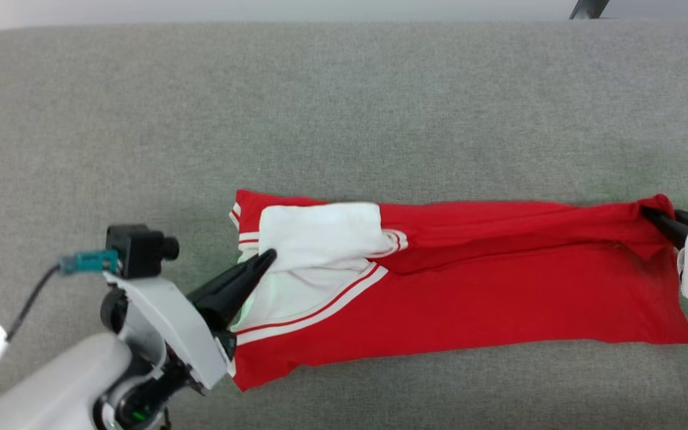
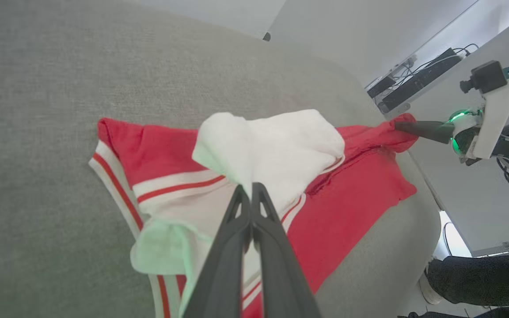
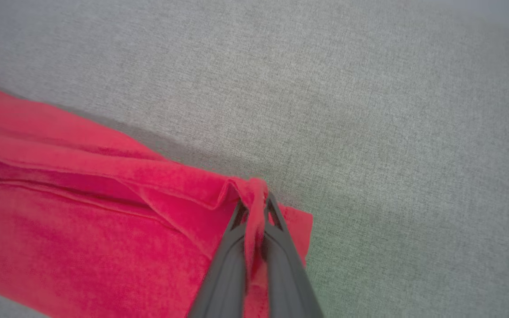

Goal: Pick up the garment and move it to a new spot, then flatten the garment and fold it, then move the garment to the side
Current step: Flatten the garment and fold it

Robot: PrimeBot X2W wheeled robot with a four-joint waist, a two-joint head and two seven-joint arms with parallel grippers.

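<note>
Head view: one garment [image 1: 469, 298], red with white red-striped trim, lies folded into a long strip across the near middle of one grey upholstered surface [image 1: 344, 107], with two grippers on it, one at each end. Left gripper [image 1: 267, 257]: both fingers pressed together, pinching the white fabric at the strip's left end, the white flap lying folded over the red. Right gripper [image 1: 647, 211]: both fingers clamped on the red far corner at the right end, cloth bunched between them.
</note>
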